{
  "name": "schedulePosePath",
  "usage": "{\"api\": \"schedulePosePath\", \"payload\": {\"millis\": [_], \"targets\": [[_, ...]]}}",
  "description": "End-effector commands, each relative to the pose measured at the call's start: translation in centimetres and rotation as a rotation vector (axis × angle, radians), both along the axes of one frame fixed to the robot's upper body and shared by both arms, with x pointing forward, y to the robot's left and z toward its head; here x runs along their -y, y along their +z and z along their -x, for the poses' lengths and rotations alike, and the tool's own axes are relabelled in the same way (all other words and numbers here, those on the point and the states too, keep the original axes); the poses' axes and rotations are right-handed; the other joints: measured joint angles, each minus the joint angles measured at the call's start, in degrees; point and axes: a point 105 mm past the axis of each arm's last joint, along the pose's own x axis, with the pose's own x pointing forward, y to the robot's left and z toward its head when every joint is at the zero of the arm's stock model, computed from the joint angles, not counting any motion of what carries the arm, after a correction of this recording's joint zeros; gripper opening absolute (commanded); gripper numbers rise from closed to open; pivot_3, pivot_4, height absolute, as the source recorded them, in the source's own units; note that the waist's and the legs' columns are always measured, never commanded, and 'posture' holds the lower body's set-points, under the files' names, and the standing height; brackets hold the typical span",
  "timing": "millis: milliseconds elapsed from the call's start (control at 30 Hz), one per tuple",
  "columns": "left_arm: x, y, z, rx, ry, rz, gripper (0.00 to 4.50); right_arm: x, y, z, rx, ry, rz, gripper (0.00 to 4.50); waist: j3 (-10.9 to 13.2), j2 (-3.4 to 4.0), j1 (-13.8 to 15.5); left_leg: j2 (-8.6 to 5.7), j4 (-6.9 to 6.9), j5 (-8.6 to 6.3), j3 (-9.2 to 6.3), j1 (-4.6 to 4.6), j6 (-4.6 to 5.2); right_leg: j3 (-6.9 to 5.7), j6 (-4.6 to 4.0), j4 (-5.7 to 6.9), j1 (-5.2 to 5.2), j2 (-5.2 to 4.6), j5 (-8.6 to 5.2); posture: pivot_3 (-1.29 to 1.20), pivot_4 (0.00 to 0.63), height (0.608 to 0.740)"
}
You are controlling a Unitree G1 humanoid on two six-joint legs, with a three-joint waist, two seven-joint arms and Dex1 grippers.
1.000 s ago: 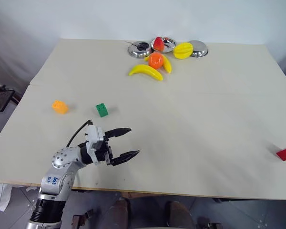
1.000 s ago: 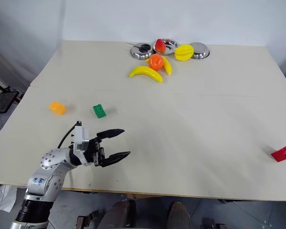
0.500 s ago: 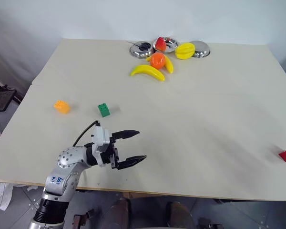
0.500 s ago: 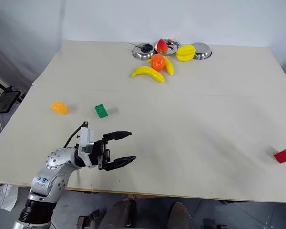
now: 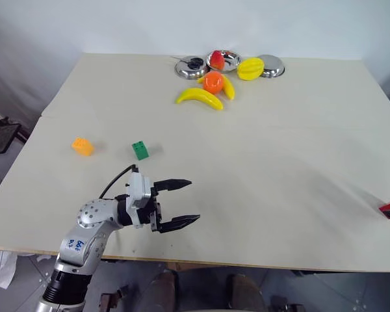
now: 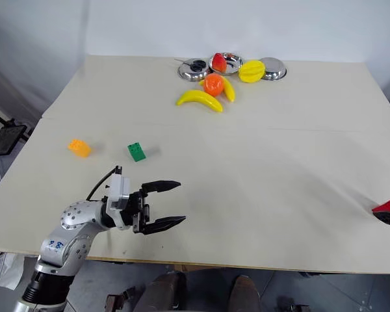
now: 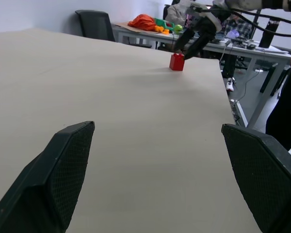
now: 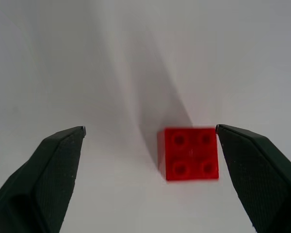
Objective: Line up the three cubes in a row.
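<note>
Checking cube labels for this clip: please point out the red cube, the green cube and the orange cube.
red cube [image 8: 189,153]: right wrist view, on its studded top face.
green cube [image 5: 140,150]: left eye view, middle of the block.
orange cube [image 5: 82,146]: left eye view, middle of the block.

Silver left arm [image 5: 91,224], black cable, black 2-finger end effector [image 5: 179,205].

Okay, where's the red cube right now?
The red cube sits at the table's far right edge, between the right tool's open fingers, far from the green cube.
</note>
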Motion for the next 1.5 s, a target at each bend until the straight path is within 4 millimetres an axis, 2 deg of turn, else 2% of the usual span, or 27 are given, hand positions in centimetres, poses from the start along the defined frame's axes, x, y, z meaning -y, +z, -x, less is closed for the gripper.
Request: {"api": "schedulePosePath", "payload": {"millis": [33,133,367,600,667,733,833,933,1067,1267,1400,1500], "targets": [[0.0,1.0,0.4,0.036,-0.02,0.013,4.45,0.4,-0.6,-0.1,-0.022,-0.01,0.006,4.5,0.0,0.0,0.05,-0.01,0.01,0.0,0.0,0.0,0.0,0.0,0.01,-0.01,0.01,0.0,0.0,0.0,0.15,0.74],[-0.1,1.3,0.2,0.046,-0.014,0.011,4.5,0.7,-0.7,-0.3,-0.041,-0.024,0.013,3.96,0.0,0.01,-0.01,-0.01,0.01,0.0,0.01,0.0,-0.01,0.0,0.01,-0.02,0.0,0.0,0.01,0.0,0.15,0.74],[-0.3,1.5,-0.1,0.057,-0.002,0.01,4.5,2.2,-0.5,-0.4,-0.05,-0.058,0.075,1.6,-0.01,0.01,-0.09,0.0,0.01,-0.01,0.01,0.01,-0.02,0.01,0.01,-0.02,0.01,0.0,0.01,0.0,0.15,0.74],[-0.5,1.2,0.3,0.047,0.008,0.011,4.5,1.8,1.3,-2.2,0.083,-0.042,0.065,1.6,-0.03,0.08,-0.31,0.0,0.0,-0.02,0.05,0.02,-0.03,0.04,0.01,-0.02,0.01,0.0,0.01,0.0,0.15,0.74],[-0.4,1.1,0.4,0.043,0.01,0.012,4.5,1.8,1.9,-2.3,0.099,-0.065,0.022,2.0,-0.03,0.08,-0.3,0.0,0.0,-0.02,0.06,0.02,-0.04,0.05,0.01,-0.02,0.0,0.0,0.01,0.0,0.15,0.74],[-0.4,1.1,0.5,0.037,0.016,0.018,4.5,2.2,2.5,-2.2,0.124,-0.065,0.056,2.52,-0.03,0.08,-0.26,0.0,0.01,-0.02,0.06,0.02,-0.04,0.05,0.01,-0.02,0.0,0.0,0.01,0.0,0.15,0.74],[-0.2,0.9,0.9,0.028,0.013,0.025,4.5,2.8,3.3,-1.3,0.097,-0.077,0.068,3.59,-0.03,0.08,-0.09,0.0,0.01,-0.03,0.07,0.02,-0.05,0.06,0.01,-0.03,0.0,0.0,0.01,0.0,0.15,0.74],[0.0,0.7,1.1,0.02,-0.001,0.031,4.5,3.5,3.3,0.3,0.006,-0.099,0.074,4.46,0.02,0.27,0.08,-0.03,0.03,-0.03,0.07,-0.01,-0.04,0.06,0.03,-0.05,0.0,-0.01,0.02,0.0,0.15,0.74],[0.6,0.7,1.1,0.022,-0.031,0.044,4.5,4.3,2.7,2.0,-0.111,-0.117,0.107,4.46,-0.01,0.33,-0.2,-0.02,0.02,-0.04,0.08,0.01,-0.05,0.07,0.03,-0.05,0.0,0.0,0.02,0.0,0.15,0.74],[1.6,0.8,1.2,0.061,-0.123,0.015,4.5,3.3,0.6,1.0,-0.168,-0.162,0.006,4.46,-0.05,0.4,-1.26,0.0,0.08,-0.04,0.14,0.05,-0.06,0.14,0.03,0.0,0.0,0.01,0.03,0.0,0.15,0.74],[1.7,0.9,1.1,0.063,-0.128,0.018,4.5,2.4,0.4,-0.4,-0.149,-0.228,-0.118,4.46,-0.05,0.48,-1.56,-0.01,0.07,-0.05,0.18,0.04,-0.06,0.18,0.04,-0.01,0.0,0.01,0.03,0.0,0.15,0.74],[1.5,0.8,1.1,0.057,-0.117,0.02,4.5,2.5,0.0,-0.5,-0.185,-0.298,-0.148,4.46,-0.04,0.58,-1.46,-0.01,0.09,-0.05,0.18,0.03,-0.06,0.18,0.05,-0.01,-0.01,0.0,0.04,0.0,0.15,0.74]]}}
